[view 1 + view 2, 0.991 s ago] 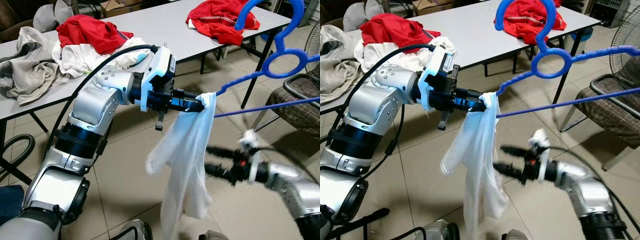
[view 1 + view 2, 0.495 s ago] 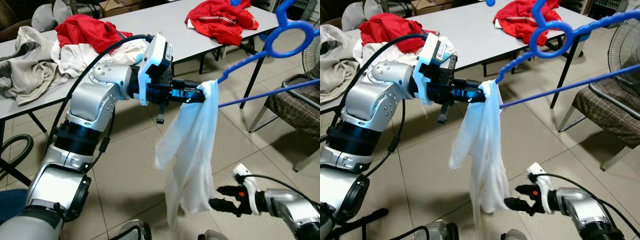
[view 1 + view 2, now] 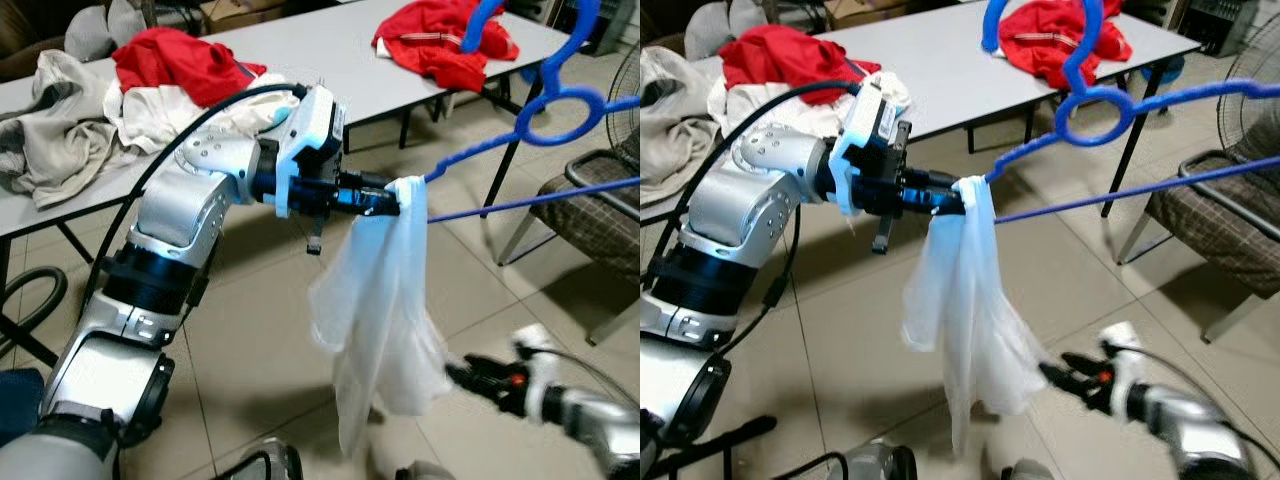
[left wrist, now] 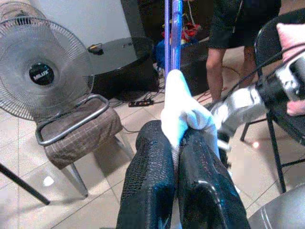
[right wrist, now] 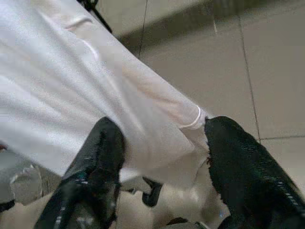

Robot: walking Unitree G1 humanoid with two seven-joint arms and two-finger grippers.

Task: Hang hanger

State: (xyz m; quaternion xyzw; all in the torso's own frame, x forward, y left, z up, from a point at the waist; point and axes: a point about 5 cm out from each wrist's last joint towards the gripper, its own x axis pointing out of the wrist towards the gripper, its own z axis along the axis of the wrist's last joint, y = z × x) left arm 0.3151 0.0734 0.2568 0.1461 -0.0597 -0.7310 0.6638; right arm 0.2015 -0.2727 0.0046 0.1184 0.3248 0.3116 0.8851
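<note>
Grey table (image 3: 330,50) crossed the upper frame. White garment (image 3: 385,300), soft and limp, hung centre from the stiff, light blue hanger (image 3: 520,135); its ring seemed the best hold. Left gripper (image 3: 385,203) clamped both; right gripper (image 5: 159,157) stood open against the cloth.

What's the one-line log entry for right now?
left gripper: shut on white garment at blue hanger end | right gripper: open at garment hem | hanger: not hung
</note>
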